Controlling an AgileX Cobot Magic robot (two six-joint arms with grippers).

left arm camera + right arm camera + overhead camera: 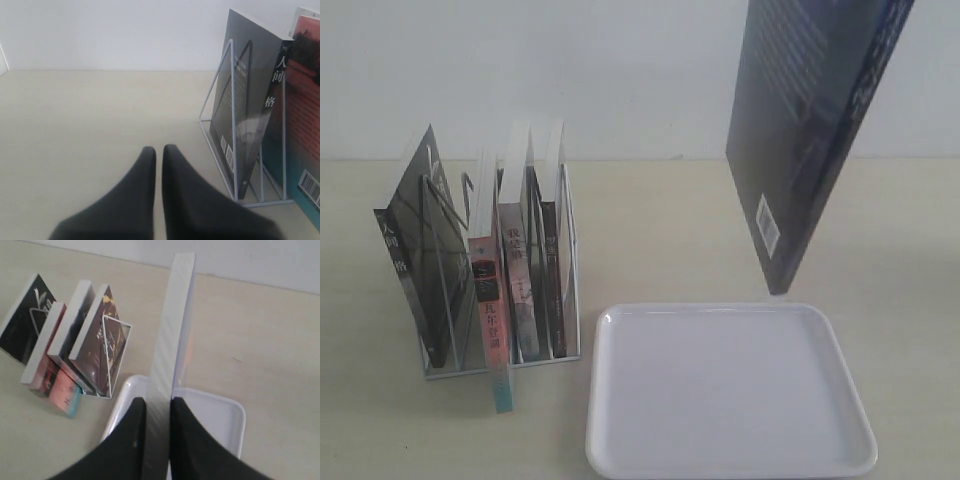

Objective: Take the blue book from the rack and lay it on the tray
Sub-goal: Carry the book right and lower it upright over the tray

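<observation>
Beige tabletop, plain white wall behind.

Exterior view:
- the blue book is at the upper right of the frame, off the table and tilted. Its top is cut by the frame edge and its dark back cover with a white barcode patch faces the camera.
- its lower corner sits just above the far rim of the tray in the frame; can't tell if they touch.
- the tray is at the lower centre-right, flat on the table, nothing in it.
- the rack is at the left, just beside the tray's left rim, with four books in it: black-grey book leaning at the far left, pink-red spine book with its teal bottom poking out front, then two dark books upright on the right side.

Right wrist view: right gripper has its jaws clamped on the blue book, one dark finger on each cover, white page edge running up the middle of the frame. Tray and rack lie below it.

Left wrist view: left gripper has its jaws together, only a thin slit between them, nothing held, low over bare table. The rack end with the black-grey book is at the right of the frame, apart from the fingers.
</observation>
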